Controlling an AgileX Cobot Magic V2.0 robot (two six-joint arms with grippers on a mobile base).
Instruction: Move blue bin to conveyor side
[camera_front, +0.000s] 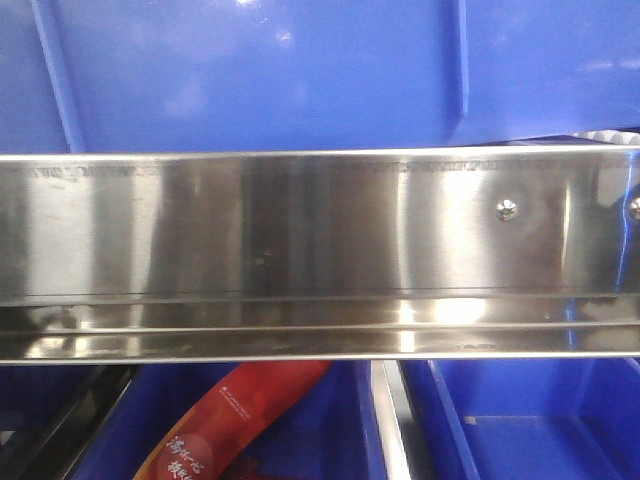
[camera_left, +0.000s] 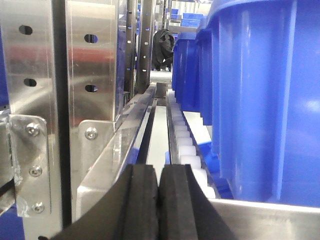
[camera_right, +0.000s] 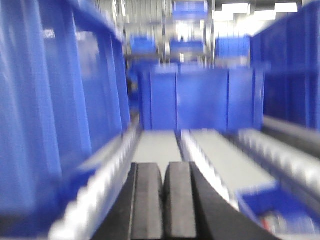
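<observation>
Standing close beside left hand (camera_left: 159, 200), blue bin (camera_left: 260, 100), that hand pressed together, right hand (camera_right: 164, 200) too.

Glossy ribbed blue bin (camera_front: 300, 70) stands upright on roller rack (camera_left: 189, 159).

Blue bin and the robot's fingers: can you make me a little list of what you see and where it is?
blue bin: big and shiny, above the steel rail in the front view
steel rail: runs straight across the middle
red packet: below the rail, in a lower box
left fingers: closed together, holding nothing, bin on their right
right fingers: closed, holding nothing, picture blurry
white rollers: in a row beside the bin
</observation>
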